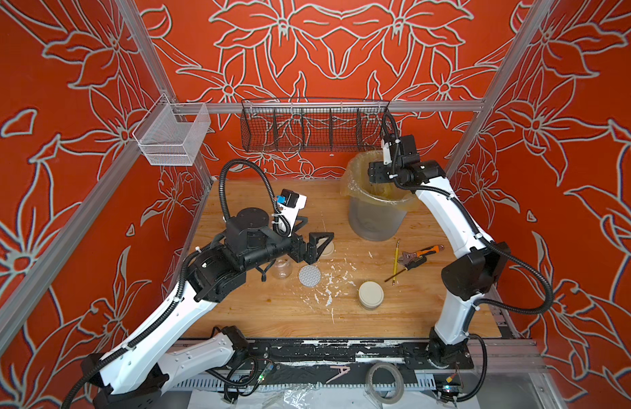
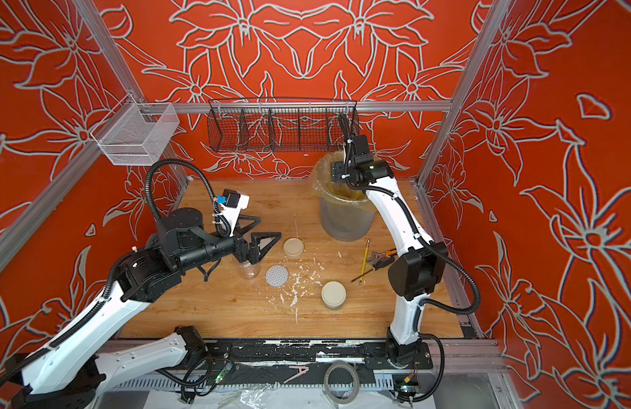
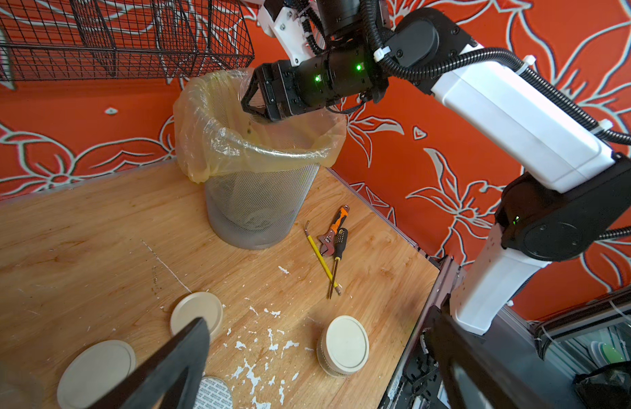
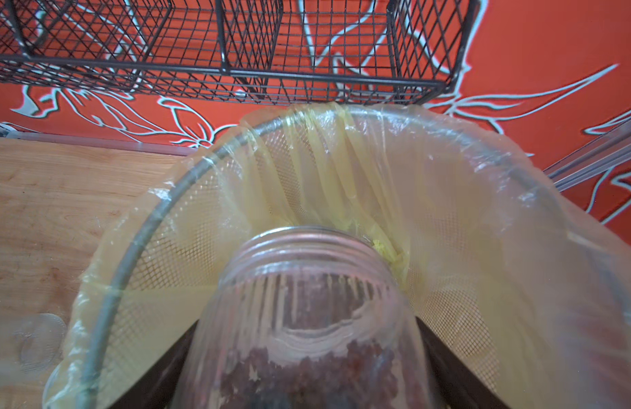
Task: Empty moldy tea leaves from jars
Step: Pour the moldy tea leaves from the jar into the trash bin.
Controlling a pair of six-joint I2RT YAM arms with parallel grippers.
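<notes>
Right gripper (image 3: 252,102) clamped round an open clear jar (image 4: 307,318), jar tipped mouth-first over the lined bin (image 3: 257,209), dark tea leaves (image 4: 307,368) inside it, left gripper (image 1: 312,232) spread wide by a lidless jar (image 1: 282,270), lidded jar (image 1: 370,295) standing apart on the table (image 1: 236,318).

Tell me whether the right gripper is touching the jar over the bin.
Touching. In the right wrist view the right gripper clamps the jar, fingers pressed against both sides.
</notes>
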